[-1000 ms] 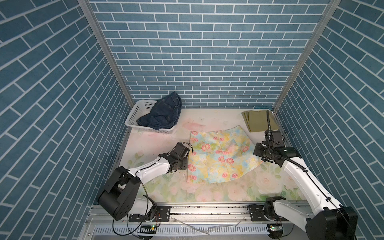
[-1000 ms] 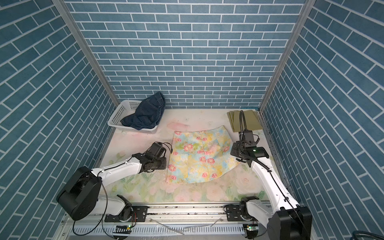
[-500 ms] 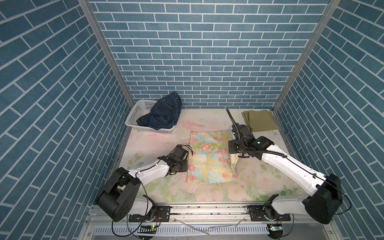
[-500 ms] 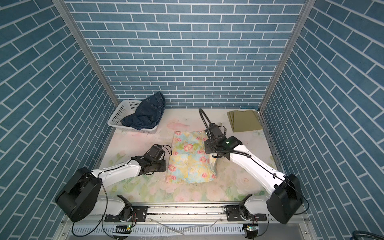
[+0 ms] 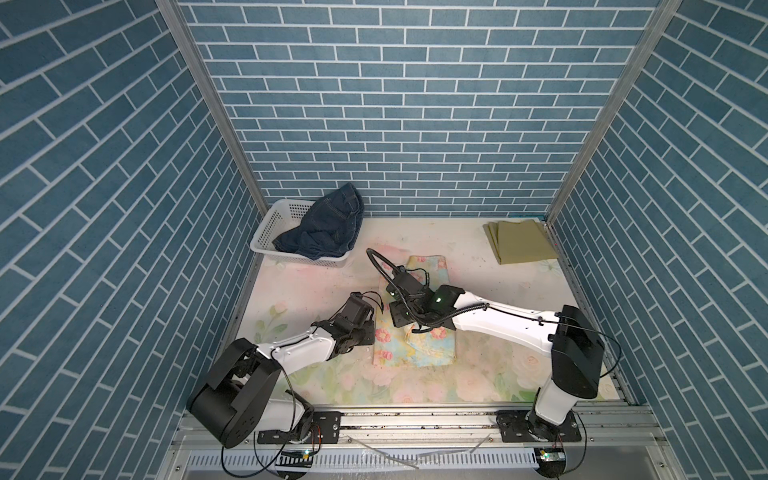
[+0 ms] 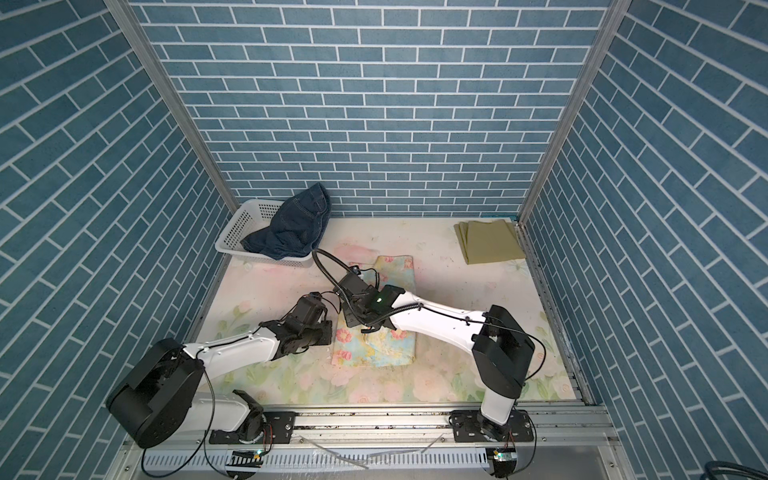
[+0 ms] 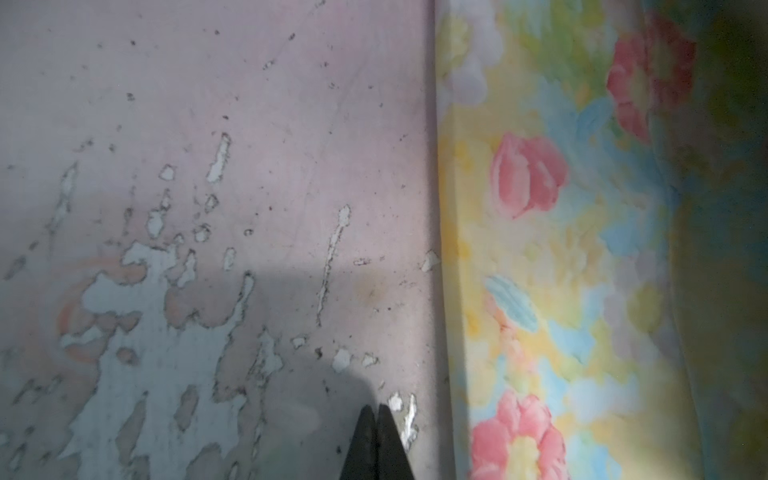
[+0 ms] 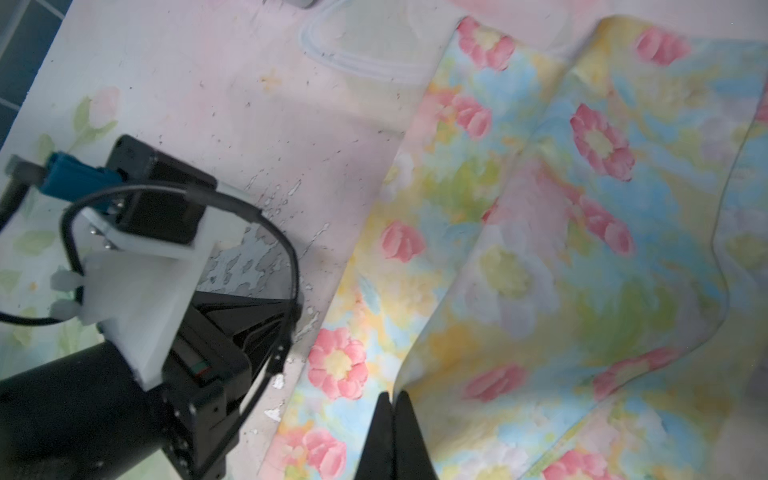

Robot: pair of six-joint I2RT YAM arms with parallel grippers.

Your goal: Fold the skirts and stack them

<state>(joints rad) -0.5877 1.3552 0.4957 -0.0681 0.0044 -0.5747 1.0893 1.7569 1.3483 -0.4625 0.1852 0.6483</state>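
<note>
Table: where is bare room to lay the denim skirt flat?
Widest bare table lies between the floral skirt, the olive skirt and the right wall. A narrower back strip runs from basket to olive skirt. Crowded: left gripper and right gripper meet at the floral skirt's left edge.

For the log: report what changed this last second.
The right gripper, shut on the floral skirt, carried its right edge leftward, folding it in half. The left gripper closed beside the skirt's left edge, holding nothing. Denim skirt in the basket and olive skirt stayed put.
</note>
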